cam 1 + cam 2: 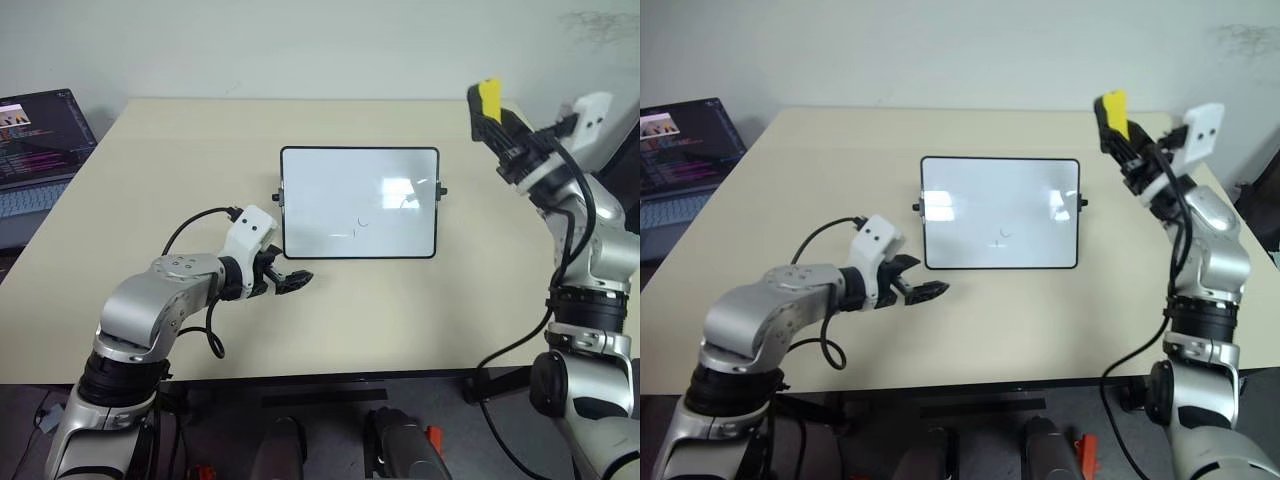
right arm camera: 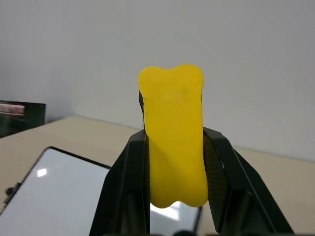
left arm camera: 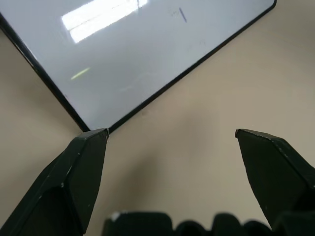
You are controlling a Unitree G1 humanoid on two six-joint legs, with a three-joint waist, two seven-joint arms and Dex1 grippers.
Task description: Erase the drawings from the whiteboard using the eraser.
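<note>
While clamped between the right gripper's point(image 2: 175, 147) fingers, eraser point(image 2: 173, 132) raised up and off to the right of the whiteboard point(image 1: 359, 202); faint drawings point(image 1: 362, 224) below-left of it; left gripper point(image 1: 287, 280) spread, empty.

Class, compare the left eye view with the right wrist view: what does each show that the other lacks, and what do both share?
Left eye view: the left gripper open over the table by the board's near corner, and the faint drawings.
Right wrist view: the eraser close up, its waisted shape between two black fingers.
Both: the yellow eraser clamped in the raised right gripper, the whiteboard, and a laptop at the table's left.
</note>
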